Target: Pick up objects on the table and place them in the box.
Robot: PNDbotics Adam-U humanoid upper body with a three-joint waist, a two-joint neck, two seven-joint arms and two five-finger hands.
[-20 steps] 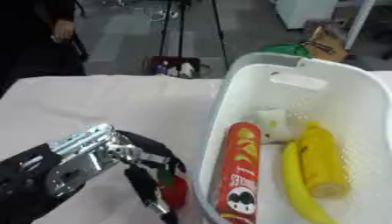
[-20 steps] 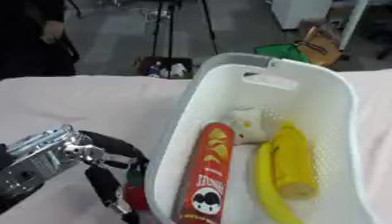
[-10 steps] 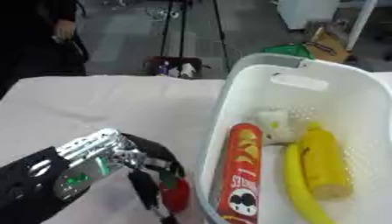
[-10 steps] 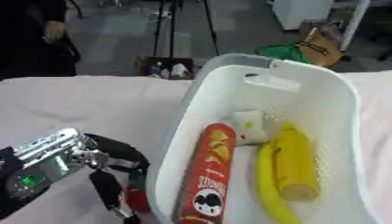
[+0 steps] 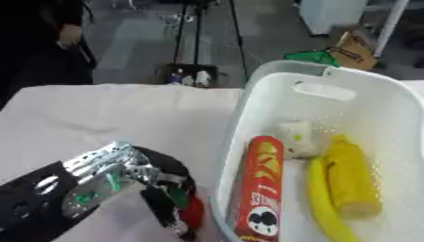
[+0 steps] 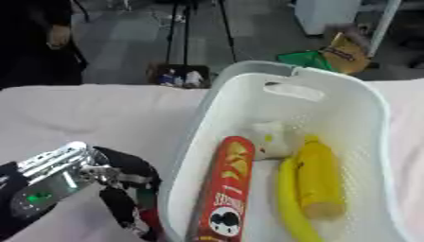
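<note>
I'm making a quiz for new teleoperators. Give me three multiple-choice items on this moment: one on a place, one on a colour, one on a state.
1. Where does the red chip can lie?
A. in the white basket
B. on the cloth
C. on the floor

2. What colour is the small thing at the left hand?
A. blue
B. red
C. green

3. How are the left hand's fingers?
A. straight, held high
B. curled down round the red thing
C. out of sight

Key: 1 A, it lies beside the banana. 2 B, red shows between the fingers. 3 B, they bend over it by the basket wall.
</note>
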